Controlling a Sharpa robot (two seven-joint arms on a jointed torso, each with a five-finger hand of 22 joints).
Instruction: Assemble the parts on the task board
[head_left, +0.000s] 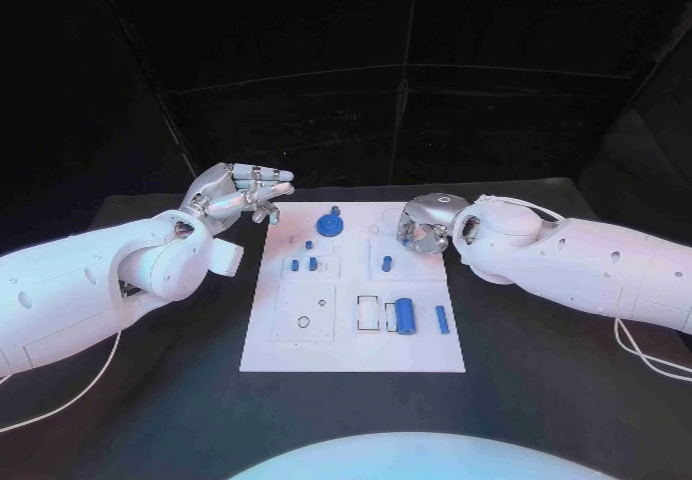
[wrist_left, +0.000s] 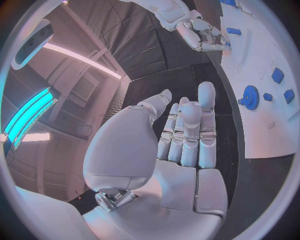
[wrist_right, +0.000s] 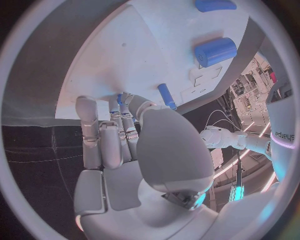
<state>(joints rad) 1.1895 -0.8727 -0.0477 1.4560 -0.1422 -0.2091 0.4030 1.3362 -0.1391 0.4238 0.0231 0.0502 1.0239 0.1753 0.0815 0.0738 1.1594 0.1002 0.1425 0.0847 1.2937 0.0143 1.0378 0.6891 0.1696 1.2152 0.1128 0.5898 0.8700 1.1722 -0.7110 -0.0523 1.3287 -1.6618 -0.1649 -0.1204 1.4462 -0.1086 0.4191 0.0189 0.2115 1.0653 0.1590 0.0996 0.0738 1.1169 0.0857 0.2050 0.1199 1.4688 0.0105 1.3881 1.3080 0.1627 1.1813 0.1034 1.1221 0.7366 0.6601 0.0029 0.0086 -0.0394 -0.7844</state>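
The task board (head_left: 355, 345) lies flat at the centre of the counter (head_left: 173, 400). On the board rest a blue gear (head_left: 329, 224), a large blue cylinder (head_left: 405, 316) and smaller blue parts. The left hand (head_left: 238, 195) hovers off the board's far left corner, fingers apart, holding nothing. The right hand (head_left: 421, 232) is over the board's far right area, fingers curled; its contents cannot be determined.

Lab: black-draped robot table (head_left: 173, 400), ceiling strip lights (wrist_left: 28, 117).
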